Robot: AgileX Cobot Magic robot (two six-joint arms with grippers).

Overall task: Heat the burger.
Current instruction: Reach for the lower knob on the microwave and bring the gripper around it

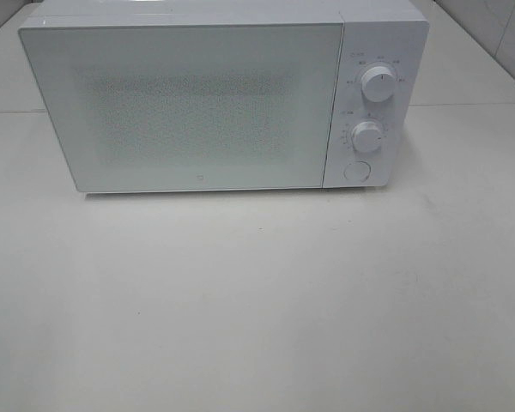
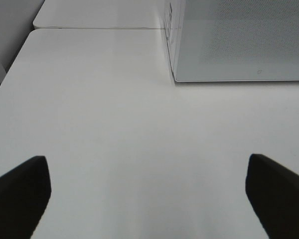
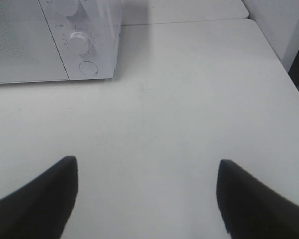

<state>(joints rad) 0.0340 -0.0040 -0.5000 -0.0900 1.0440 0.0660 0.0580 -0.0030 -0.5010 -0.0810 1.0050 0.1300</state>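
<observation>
From my high camera I see a white microwave (image 1: 409,51) with its door (image 1: 189,103) closed, standing on a white table (image 1: 257,300), with two dials (image 1: 378,82) and a round button (image 1: 355,171) down its right side. My left gripper (image 2: 147,164) and right gripper (image 3: 147,163) hover over the table in front of it, jaws spread apart, grasping nothing. I cannot tell where the burger is; no view shows it.

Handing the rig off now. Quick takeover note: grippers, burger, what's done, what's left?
Left gripper: open, empty, over the table.
Right gripper: open, empty, over the table too.
Microwave: door shut, neither gripper touching it.
Burger: in no view. The door is too frosted to tell whether it is inside.
Done: cannot confirm anything.
Left: probably locate the burger, check it is loaded, start heating.
</observation>
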